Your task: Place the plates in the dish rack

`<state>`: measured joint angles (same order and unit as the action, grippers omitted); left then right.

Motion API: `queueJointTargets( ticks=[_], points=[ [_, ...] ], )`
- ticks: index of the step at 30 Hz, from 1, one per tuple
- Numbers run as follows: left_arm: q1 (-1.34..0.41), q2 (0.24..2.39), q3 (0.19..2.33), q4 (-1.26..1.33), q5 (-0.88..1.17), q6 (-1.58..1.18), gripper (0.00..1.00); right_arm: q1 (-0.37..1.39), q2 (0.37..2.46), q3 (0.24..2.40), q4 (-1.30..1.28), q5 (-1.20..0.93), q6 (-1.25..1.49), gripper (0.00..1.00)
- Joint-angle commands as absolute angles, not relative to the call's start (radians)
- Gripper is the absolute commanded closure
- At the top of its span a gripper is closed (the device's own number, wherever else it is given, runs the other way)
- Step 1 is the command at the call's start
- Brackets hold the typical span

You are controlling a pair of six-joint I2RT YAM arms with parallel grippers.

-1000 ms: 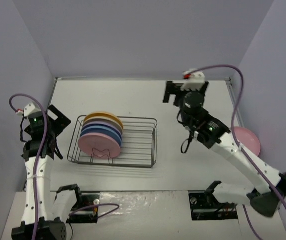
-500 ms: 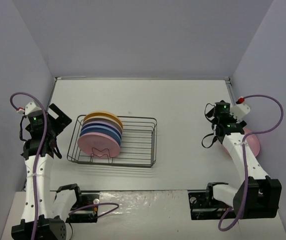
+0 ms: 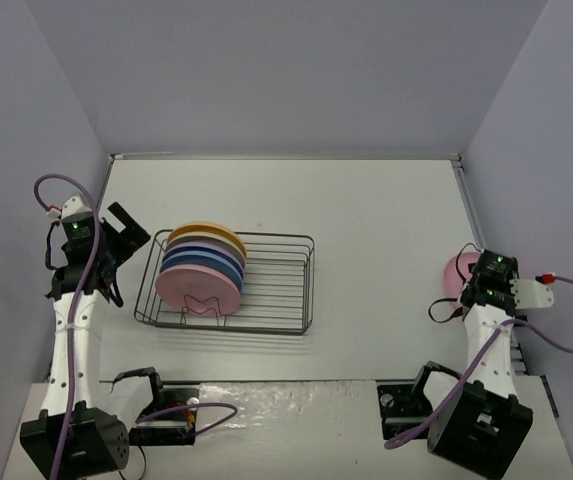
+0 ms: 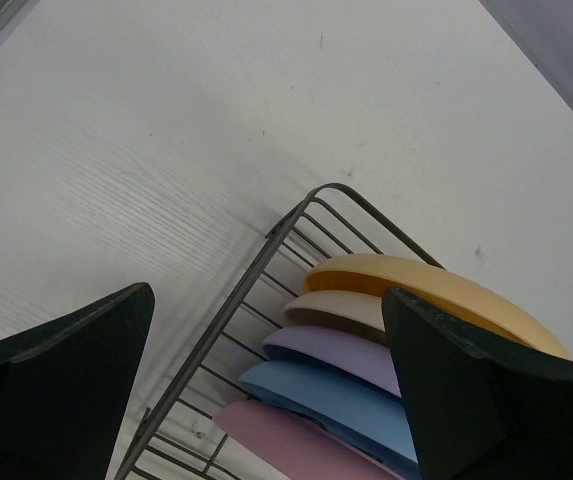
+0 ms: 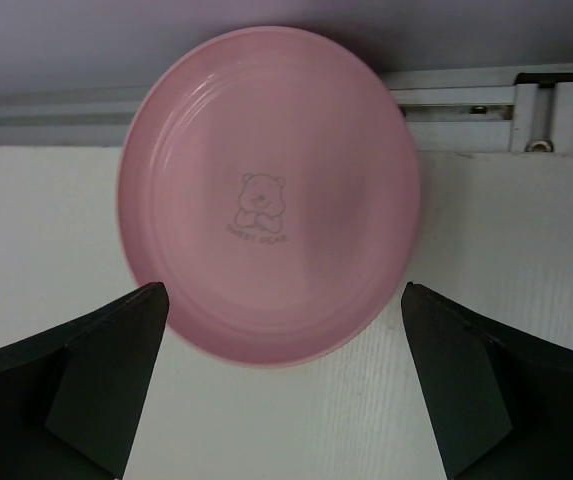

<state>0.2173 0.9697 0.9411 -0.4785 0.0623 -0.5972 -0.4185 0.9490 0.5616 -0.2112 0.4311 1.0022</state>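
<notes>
The dish rack (image 3: 266,285) stands left of centre. Five plates stand in its left half: yellow-orange (image 3: 206,234) at the back, then cream, purple, blue, and a pink plate (image 3: 198,286) in front. My left gripper (image 3: 126,232) is open and empty beside the rack's left end. Its wrist view shows the rack wire (image 4: 266,250), the yellow-orange plate (image 4: 426,285) and the blue plate (image 4: 316,395) between the open fingers (image 4: 66,380). The second pink plate (image 5: 266,190) leans against the wall at the table's right edge. My right gripper (image 5: 284,290) is open just short of it, as the top view (image 3: 474,274) shows too.
A metal rail (image 5: 486,100) and the purple wall run just behind the pink plate on the table. The rack's right half (image 3: 286,270) holds nothing. The arm mounts (image 3: 416,405) sit at the near edge.
My right arm has swung from the far middle of the table back to the right edge and lowered by the pink plate. My left gripper has shifted slightly.
</notes>
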Motion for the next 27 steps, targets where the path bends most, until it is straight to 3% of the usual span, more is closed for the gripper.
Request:
queueJointTargets(
  ticks=[1,13,22,27],
  points=[
    [0.216,0.98,1.017,-0.401,0.108,-0.572,0.03,-0.5,0.921,0.533,-0.208,0.41,1.051,0.0],
    [0.209,0.985,1.019,-0.391,0.123,-0.569,0.03,-0.661,1.081,0.416,0.042,0.157,0.991,0.0],
    [0.213,0.972,1.023,-0.407,0.095,-0.568,0.03,-0.661,1.213,0.415,0.134,0.159,0.956,0.24],
    [0.213,0.969,1.022,-0.414,0.075,-0.565,0.03,-0.661,1.237,0.405,0.153,0.167,0.964,0.47]
  ],
)
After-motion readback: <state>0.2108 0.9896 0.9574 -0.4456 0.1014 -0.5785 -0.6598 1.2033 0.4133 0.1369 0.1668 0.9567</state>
